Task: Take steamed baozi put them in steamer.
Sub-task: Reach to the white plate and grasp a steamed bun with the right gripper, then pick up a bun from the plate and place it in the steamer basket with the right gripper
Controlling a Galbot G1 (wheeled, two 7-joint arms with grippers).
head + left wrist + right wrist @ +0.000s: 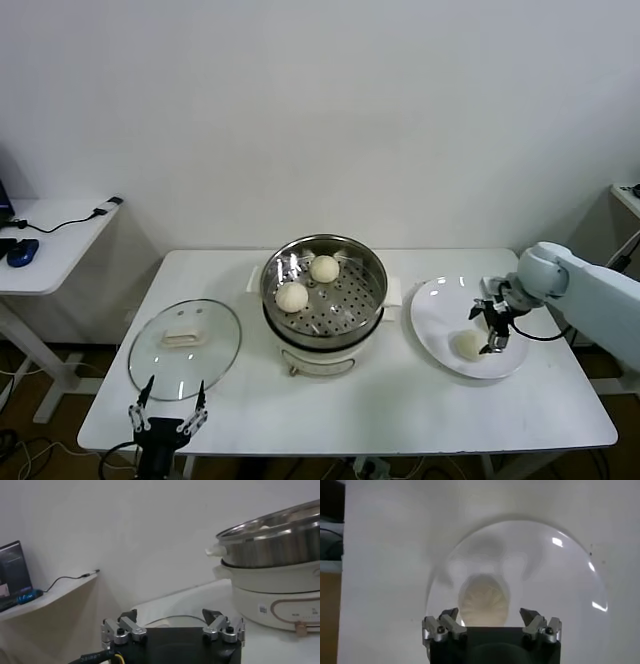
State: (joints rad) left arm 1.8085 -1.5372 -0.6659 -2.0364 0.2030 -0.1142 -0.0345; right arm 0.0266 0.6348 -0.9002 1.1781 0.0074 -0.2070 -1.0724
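Note:
The steel steamer (323,290) stands mid-table on its white base, with two steamed baozi (324,268) (291,296) on its perforated tray. A third baozi (467,345) lies on the white plate (440,305) to the right. My right gripper (491,330) hovers open just above the plate, right beside this bun. In the right wrist view the bun (484,600) lies just ahead of the spread fingers of the right gripper (490,616), apart from them. My left gripper (168,405) waits open at the table's front left edge; nothing lies between its fingers.
A glass lid (185,335) with a white handle lies flat on the table left of the steamer, just beyond my left gripper (172,616). The steamer (275,545) shows in the left wrist view. A side desk (50,235) stands at far left.

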